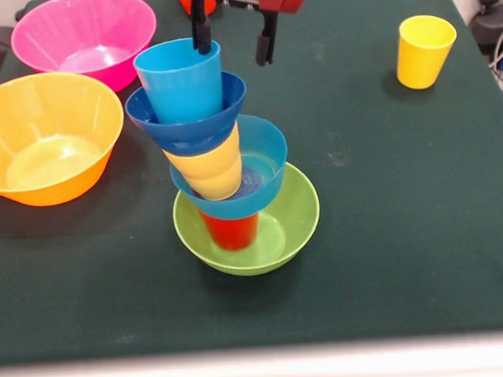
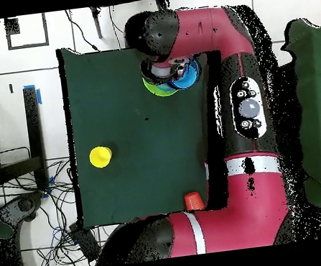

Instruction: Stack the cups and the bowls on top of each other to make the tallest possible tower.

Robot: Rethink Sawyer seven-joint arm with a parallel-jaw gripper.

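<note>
Green baize table (image 1: 392, 257): bare cloth on the tower's yellow-cup side and toward the near edge; this is the open room for moving.
Orange bowl (image 1: 48, 137): well apart from the tower, on the side away from the loose yellow cup; unused.
Pink bowl (image 1: 84, 35): beyond the orange bowl, near the far edge; unused.
Tower (image 1: 224, 164): green bowl (image 1: 276, 234) at base, then red cup (image 1: 231, 231), light blue bowl (image 1: 267, 166), yellow cup (image 1: 209, 170), dark blue bowl (image 1: 187, 115), light blue cup (image 1: 181, 77). Column leans toward the orange bowl.
Loose yellow cup (image 1: 425, 50): well apart from the tower, upright, near the table's side edge.
Gripper (image 1: 232, 37): fingers spread, grasping nothing; one finger at the top cup's rim, the other clear beside it.
Step in hand (judgement): top cup appears set down; withdraw straight up, no sideways brush.
Risk: lean is marked; any nudge at the rim could topple the upper pieces.
Overhead: arm hides most of the tower.
</note>
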